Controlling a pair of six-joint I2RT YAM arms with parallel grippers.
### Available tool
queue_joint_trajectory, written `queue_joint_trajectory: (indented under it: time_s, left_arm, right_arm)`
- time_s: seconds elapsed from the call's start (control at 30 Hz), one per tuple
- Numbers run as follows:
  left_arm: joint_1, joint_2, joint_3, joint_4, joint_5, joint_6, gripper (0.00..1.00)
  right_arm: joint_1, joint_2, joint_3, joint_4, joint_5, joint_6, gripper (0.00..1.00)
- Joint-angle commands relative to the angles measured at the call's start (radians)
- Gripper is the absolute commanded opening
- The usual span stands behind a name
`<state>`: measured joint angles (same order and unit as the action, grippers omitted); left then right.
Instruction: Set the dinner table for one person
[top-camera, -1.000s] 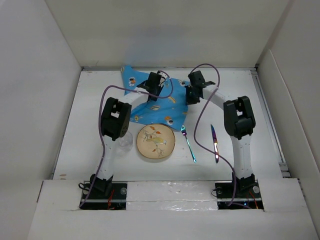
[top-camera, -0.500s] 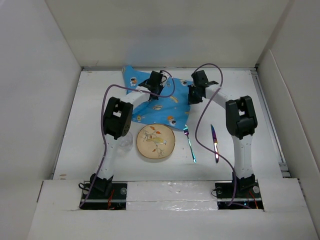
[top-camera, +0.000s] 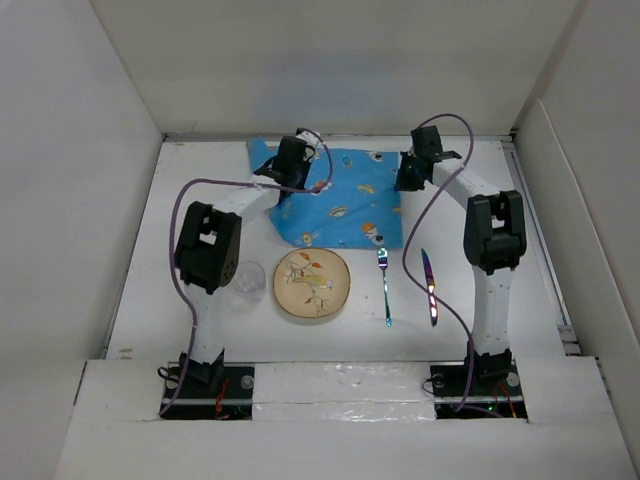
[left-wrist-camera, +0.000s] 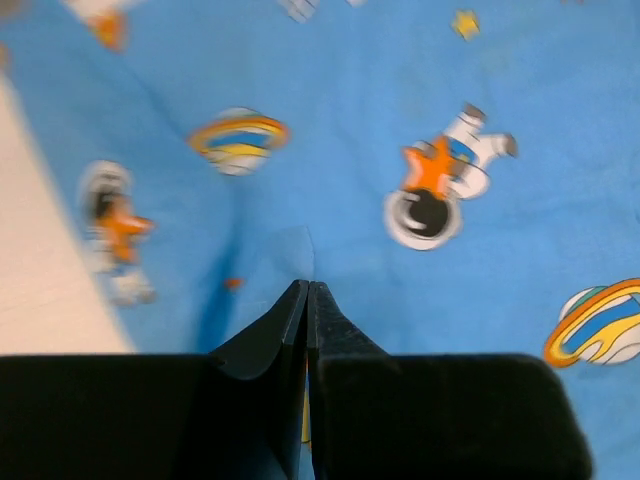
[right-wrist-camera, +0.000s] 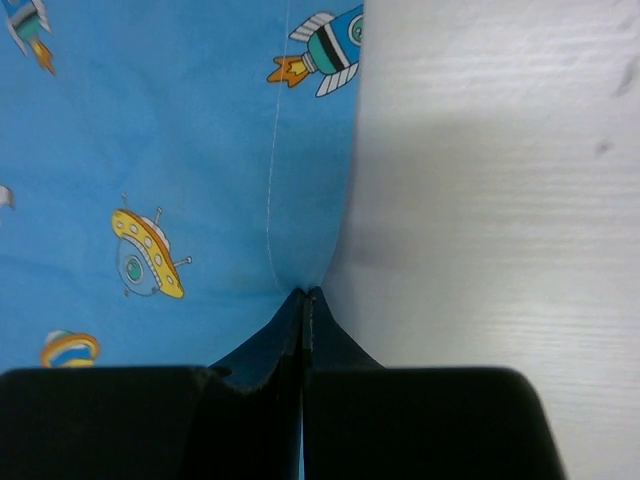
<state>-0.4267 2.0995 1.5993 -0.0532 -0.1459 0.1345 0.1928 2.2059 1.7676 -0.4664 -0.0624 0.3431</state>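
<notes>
The blue cartoon-print placemat (top-camera: 345, 195) lies spread nearly flat at the back of the white dinner table (top-camera: 180, 230). My left gripper (top-camera: 285, 172) is shut and pinches a fold of the cloth near its left side; the left wrist view shows the closed tips (left-wrist-camera: 308, 285) on the placemat (left-wrist-camera: 400, 110). My right gripper (top-camera: 408, 178) is shut on the placemat's right edge; the right wrist view shows its tips (right-wrist-camera: 303, 293) where the cloth (right-wrist-camera: 180, 150) meets the bare table (right-wrist-camera: 500, 200). A patterned plate (top-camera: 312, 282), a clear glass (top-camera: 247, 282), a fork (top-camera: 385, 285) and a knife (top-camera: 430, 285) lie in front.
Upright white panels border the table on the left, back and right. The near corner of the placemat lies close to the plate's rim and the fork's head. Both arms reach over the front items to the back of the table.
Both grippers moved apart and toward the back. The placemat, bunched and skewed a second ago, is now pulled wider and straighter on the right, but its left side is still folded and skewed.
</notes>
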Motion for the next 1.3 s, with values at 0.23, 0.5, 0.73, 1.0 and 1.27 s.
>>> queue_joint_trajectory:
  time_s: [0.23, 0.5, 0.73, 1.0, 1.27]
  left_arm:
    - [0.054, -0.407, -0.353, 0.197, -0.274, -0.378, 0.0]
    - [0.063, -0.519, -0.565, 0.069, -0.466, -0.741, 0.0]
    - [0.084, -0.607, -0.713, 0.056, -0.567, -0.897, 0.0]
    - [0.167, -0.693, -0.805, 0.081, -0.463, -0.926, 0.02]
    - [0.134, -0.788, -0.89, 0.166, -0.42, -0.9, 0.45]
  right_arm:
    - [-0.084, 0.066, 0.115, 0.026, -0.034, 0.036, 0.0]
    - [-0.114, -0.058, -0.074, 0.13, -0.022, 0.057, 0.0]
    - [-0.133, -0.127, -0.128, 0.114, 0.035, 0.048, 0.0]
    - [-0.153, -0.169, -0.142, 0.11, 0.007, 0.048, 0.16]
    - [-0.144, -0.284, -0.301, 0.187, 0.021, 0.056, 0.36]
